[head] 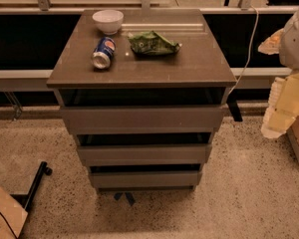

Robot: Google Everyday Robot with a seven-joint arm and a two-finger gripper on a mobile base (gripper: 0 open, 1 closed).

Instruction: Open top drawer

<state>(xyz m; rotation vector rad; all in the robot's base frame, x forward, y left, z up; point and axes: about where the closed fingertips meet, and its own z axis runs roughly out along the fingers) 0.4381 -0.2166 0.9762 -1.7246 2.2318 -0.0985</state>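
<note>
So the cabinet [139, 68] is sitting pretty much dead centre, and the top drawer [142, 117] is sitting right under the front edge of the tabletop [199, 63]. It's the widest of the three grey-brown fronts, running nearly from the left corner to the right corner. A dark strip is showing between the tabletop edge and the drawer front. The two narrower drawer fronts, the middle one [143, 155] and the bottom one [144, 179], are stacking up below it, each with its own dark strip on top.

The gripper [285, 106] is hanging way off at the right edge of the view, past the right side of the cabinet and well apart from the drawer. It's not touching anything on the cabinet, and honestly I can't tell how its grip is set from here.

Up top, a white bowl [108, 20] is sitting near the back left corner. A blue soda can [103, 53] is lying on its side near the left edge. A crumpled green snack bag [153, 43] is lying toward the back, around the middle. A white cable [249, 49] is trailing down behind the right edge.
</note>
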